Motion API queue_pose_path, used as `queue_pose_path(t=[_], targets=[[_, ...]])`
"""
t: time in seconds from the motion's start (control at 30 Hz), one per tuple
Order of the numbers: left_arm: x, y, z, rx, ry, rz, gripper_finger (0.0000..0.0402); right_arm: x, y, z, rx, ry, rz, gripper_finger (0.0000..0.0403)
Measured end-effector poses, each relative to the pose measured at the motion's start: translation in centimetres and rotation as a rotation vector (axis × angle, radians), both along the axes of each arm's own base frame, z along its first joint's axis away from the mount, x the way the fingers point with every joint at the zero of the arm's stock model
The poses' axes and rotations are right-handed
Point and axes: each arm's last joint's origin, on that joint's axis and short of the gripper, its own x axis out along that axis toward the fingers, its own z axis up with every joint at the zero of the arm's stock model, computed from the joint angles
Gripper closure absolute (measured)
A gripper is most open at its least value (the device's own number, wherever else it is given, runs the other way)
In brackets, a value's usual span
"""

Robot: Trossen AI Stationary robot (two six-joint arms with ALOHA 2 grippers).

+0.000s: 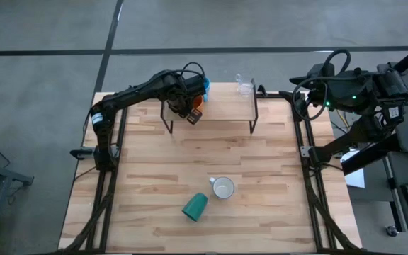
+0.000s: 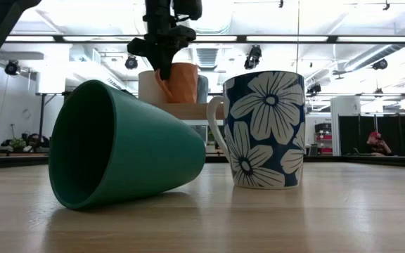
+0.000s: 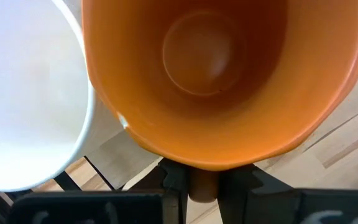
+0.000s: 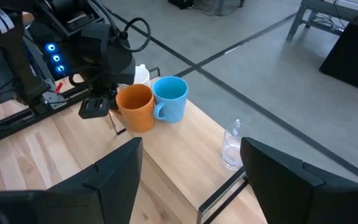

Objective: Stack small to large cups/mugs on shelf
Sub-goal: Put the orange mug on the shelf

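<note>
Orange mug [image 4: 135, 107] stands upright at the shelf's [image 4: 191, 158] left end, touching the light blue mug [image 4: 169, 98], white mug [image 4: 141, 74] just behind. Left gripper [image 4: 98, 104] clamps its handle. Judgement: placement step; the fingers should release only once the base sits flat, then lift straight clear so neighbours stay put. Green cup [image 1: 195, 206] lies tipped near the tabletop's front edge beside a flowered mug [image 1: 222, 188]. Right gripper [image 4: 191, 168], jaws spread, waits off the right edge.

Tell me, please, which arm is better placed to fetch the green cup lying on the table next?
Probably the left: its gripper holds the orange mug at the shelf, nearer the green cup; the right gripper sits back at the table's corner.
</note>
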Motion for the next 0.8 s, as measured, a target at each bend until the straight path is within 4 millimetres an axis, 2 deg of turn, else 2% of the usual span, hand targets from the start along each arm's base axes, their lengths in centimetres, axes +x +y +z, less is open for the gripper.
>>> queue_pose_path(t=[0.4, 0.6, 0.8], targets=[[-0.09, 0.17, 0.15, 0.004, -0.005, 0.007, 0.0366, 0.00, 0.00, 0.00, 0.000, 0.000, 0.000, 0.0138], [0.26, 0.10, 0.37, -0.053, -0.073, -0.029, 0.0365, 0.00, 0.00, 0.00, 0.000, 0.000, 0.000, 0.0141], [0.33, -0.05, 0.47, -0.083, -0.096, -0.041, 0.0330, 0.00, 0.00, 0.00, 0.000, 0.000, 0.000, 0.0142]])
